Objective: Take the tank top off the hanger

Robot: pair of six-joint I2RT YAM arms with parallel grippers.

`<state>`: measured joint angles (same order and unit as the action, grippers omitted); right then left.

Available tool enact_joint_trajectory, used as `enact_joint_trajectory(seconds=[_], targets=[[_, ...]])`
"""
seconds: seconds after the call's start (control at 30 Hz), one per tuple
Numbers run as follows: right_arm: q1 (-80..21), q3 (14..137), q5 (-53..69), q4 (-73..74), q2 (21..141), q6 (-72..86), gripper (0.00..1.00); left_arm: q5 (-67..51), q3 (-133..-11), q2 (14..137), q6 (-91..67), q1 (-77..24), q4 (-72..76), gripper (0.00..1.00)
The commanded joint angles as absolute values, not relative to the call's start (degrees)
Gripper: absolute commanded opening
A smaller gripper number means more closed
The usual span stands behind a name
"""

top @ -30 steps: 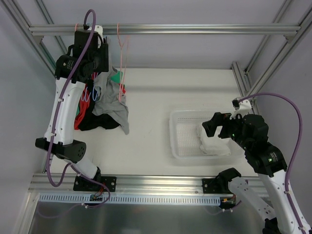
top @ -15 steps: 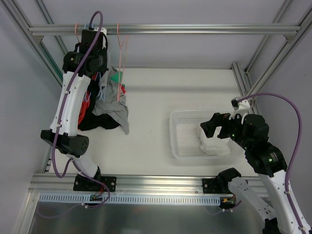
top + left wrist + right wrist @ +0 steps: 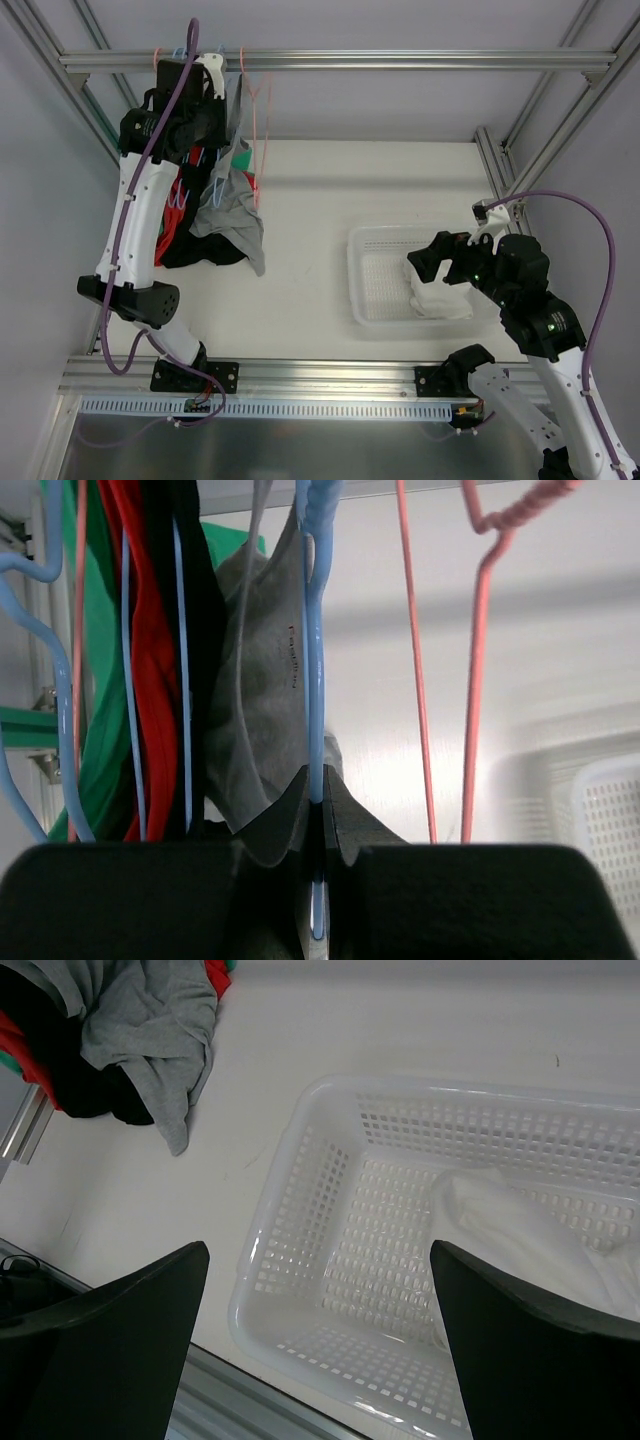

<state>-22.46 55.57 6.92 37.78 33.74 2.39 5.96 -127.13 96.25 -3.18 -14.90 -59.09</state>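
1. The left hand point(image 3: 315, 825) is up by the rail point(image 3: 400, 60). Its two fingers point(image 3: 275, 830) are pinched tight on the thin wire of a blue hanger point(image 3: 314, 660)
2. The grey tank top point(image 3: 262, 710) hangs on that hanger, just beyond the left hand's grip and slightly to its left. Its lower part trails down below the hand to the table point(image 3: 330, 190)
3. Further left of the grip hang black, red and green clothes point(image 3: 150, 680); to the right of the grip hangs a pink hanger point(image 3: 478, 660)
4. The right hand point(image 3: 315, 1300) is spread wide with nothing in it, hovering above a white basket point(image 3: 290, 1220)
5. A white cloth point(image 3: 510, 1230) lies in the basket, below the right side of that hand
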Motion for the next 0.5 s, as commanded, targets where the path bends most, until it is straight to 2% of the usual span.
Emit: enact_joint_trajectory(seconds=[0.0,0.47], targets=[[-22.2,55.9,8.6,34.4,33.2,3.4,0.99,1.0,-128.8,91.9,-4.7,-14.6,-56.2,0.0],[-22.2,56.8,10.3,34.0,33.2,3.9,1.0,-1.6,-128.2,85.0,-9.4,-15.4,-54.3,0.0]])
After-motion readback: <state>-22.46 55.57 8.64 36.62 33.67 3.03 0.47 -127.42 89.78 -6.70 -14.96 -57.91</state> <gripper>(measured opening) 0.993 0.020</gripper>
